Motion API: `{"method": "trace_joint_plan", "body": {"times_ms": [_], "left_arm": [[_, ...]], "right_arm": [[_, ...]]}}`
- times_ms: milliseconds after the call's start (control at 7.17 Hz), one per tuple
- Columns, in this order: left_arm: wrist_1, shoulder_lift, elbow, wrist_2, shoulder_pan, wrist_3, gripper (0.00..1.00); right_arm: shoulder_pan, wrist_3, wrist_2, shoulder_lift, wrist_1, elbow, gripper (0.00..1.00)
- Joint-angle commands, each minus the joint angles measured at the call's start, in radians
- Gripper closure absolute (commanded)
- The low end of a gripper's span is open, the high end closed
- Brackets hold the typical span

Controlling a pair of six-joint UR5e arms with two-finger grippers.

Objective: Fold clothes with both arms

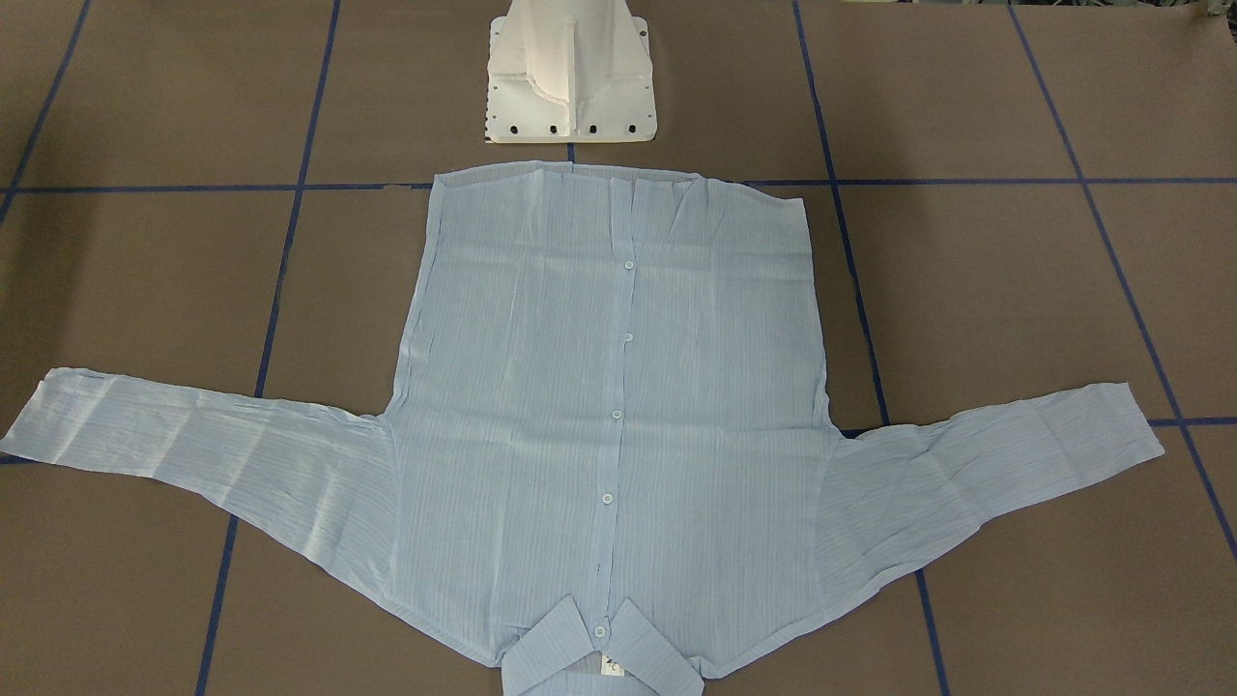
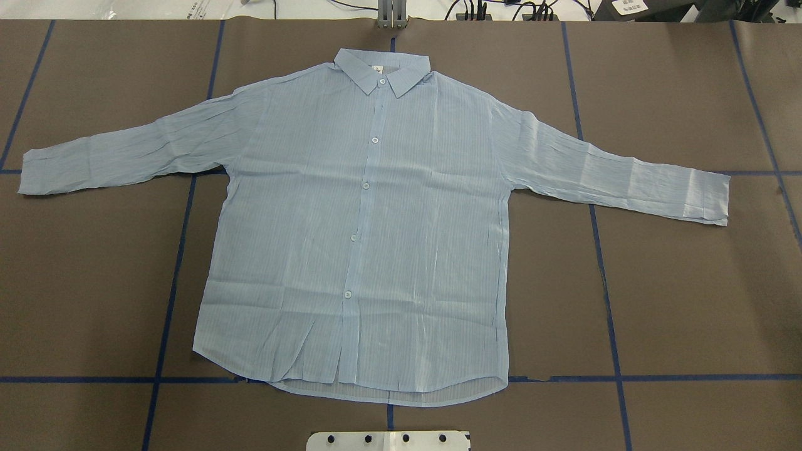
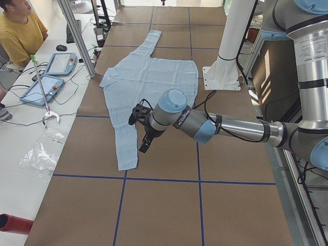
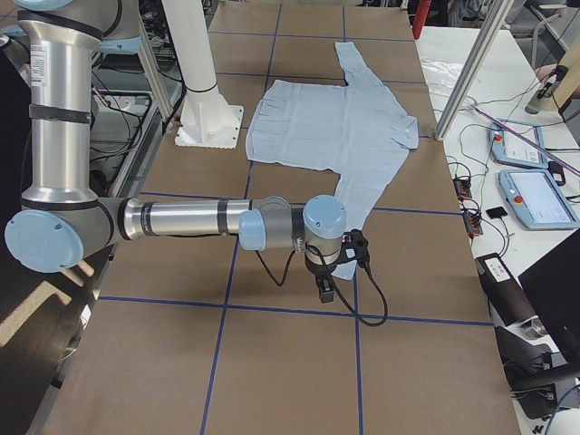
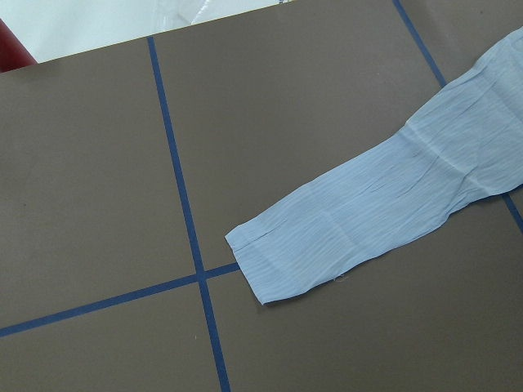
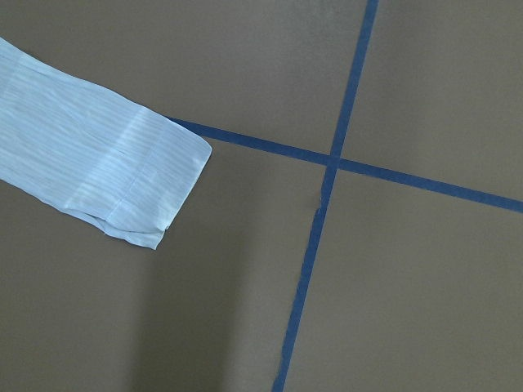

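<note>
At the left end of the brown table, the sleeve on the robot's left lies stretched out flat. Its cuff rests just beside a crossing of the blue tape lines. The left gripper hangs above that sleeve, clear of the cloth. It shows only in a side view, so I cannot tell whether its fingers are spread or pressed together.

Further right, the shirt lies unfolded in the middle of the table with its buttons up. The collar points away from the robot and the hem is near the white pedestal.

Right again, the other sleeve runs out flat, and its cuff lies near another tape crossing. The right gripper hangs over that end, and again I cannot tell how its fingers stand.

No fold has been made yet, so the step in hand looks like taking hold of both cuffs. To do it well, each gripper should probably come straight down on its cuff, low enough to catch both thin layers without digging into the table cover. The stitched cuff edge is likely the firmest place to pinch. Lifting only just clear and bringing both sleeves inward together should keep the body from being dragged askew. The cloth looks thin and creased, so it may droop or slip from a shallow pinch.
</note>
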Motion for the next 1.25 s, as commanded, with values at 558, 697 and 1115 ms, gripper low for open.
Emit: {"method": "trace_joint_plan", "body": {"times_ms": [558,697,1115], "left_arm": [[-0.002,0.060,-0.022,0.000,-0.003,-0.001,0.00],[-0.002,0.066,-0.026,-0.002,-0.003,-0.001,0.00],[-0.003,0.065,-0.020,0.001,-0.003,-0.001,0.00]], "right_arm": [[-0.039,0.001,0.027,0.019,0.246,-0.197,0.00],[-0.085,0.042,0.026,0.048,0.303,-0.258,0.00],[-0.172,0.150,0.016,0.201,0.305,-0.366,0.00]]}}
